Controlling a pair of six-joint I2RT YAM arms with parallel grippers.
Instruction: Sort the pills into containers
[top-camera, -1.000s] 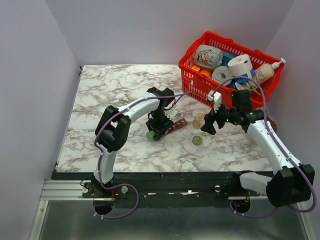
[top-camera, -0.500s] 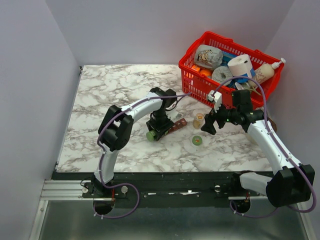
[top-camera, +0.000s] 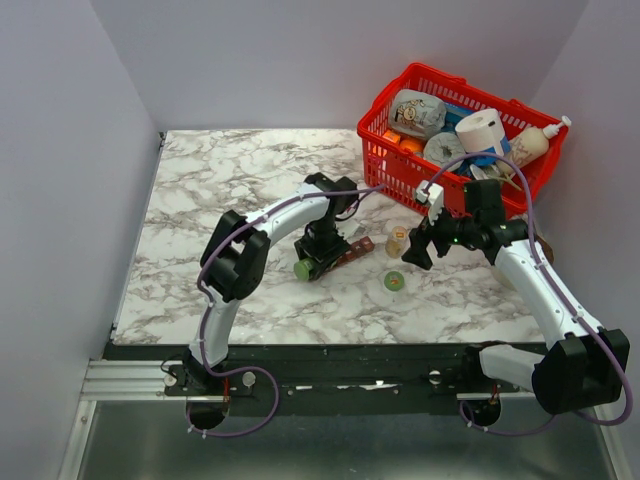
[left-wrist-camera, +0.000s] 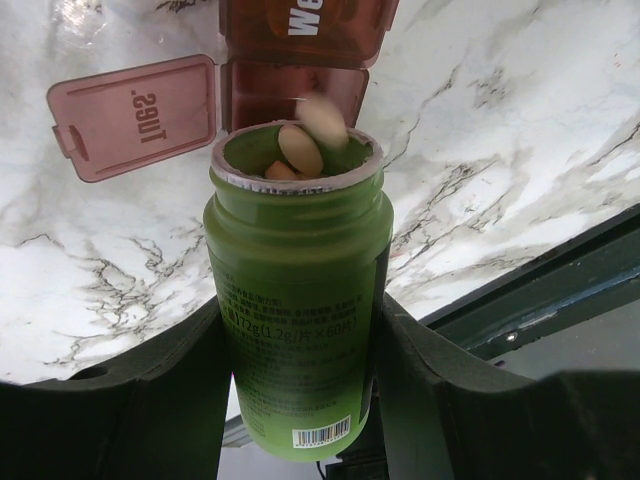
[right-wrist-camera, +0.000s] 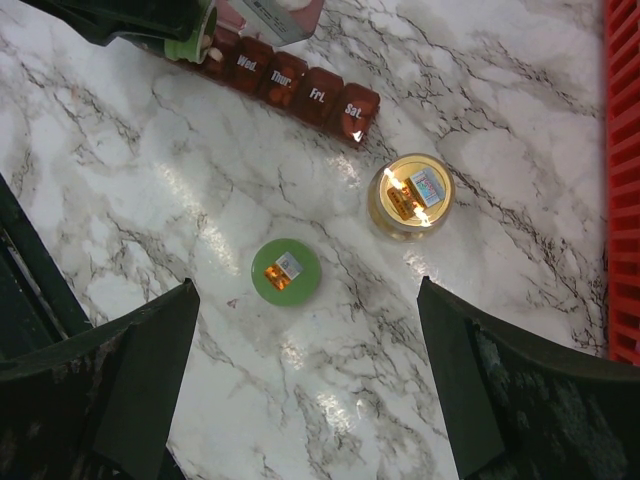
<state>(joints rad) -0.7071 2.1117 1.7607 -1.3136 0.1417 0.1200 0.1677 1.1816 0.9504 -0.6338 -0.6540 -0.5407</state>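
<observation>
Green pill bottle (left-wrist-camera: 298, 260), clamped in left gripper (left-wrist-camera: 300, 345), tips toward the containers (right-wrist-camera: 290, 78); right gripper (right-wrist-camera: 305, 292) gapes empty.

Two arms (top-camera: 270, 215) of white shells, black joints (top-camera: 235, 268), black left hand (left-wrist-camera: 300, 305) and right hand (right-wrist-camera: 307, 290), purple cables (top-camera: 528, 210), green wrist light (top-camera: 466, 187)

Plain lavender-grey walls (top-camera: 330, 60) enclose a white marble-patterned table (top-camera: 230, 170) — evenly, softly lit.

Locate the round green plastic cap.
Top view: the round green plastic cap lies on the marble table, right of centre, beside the small amber jar.
</observation>
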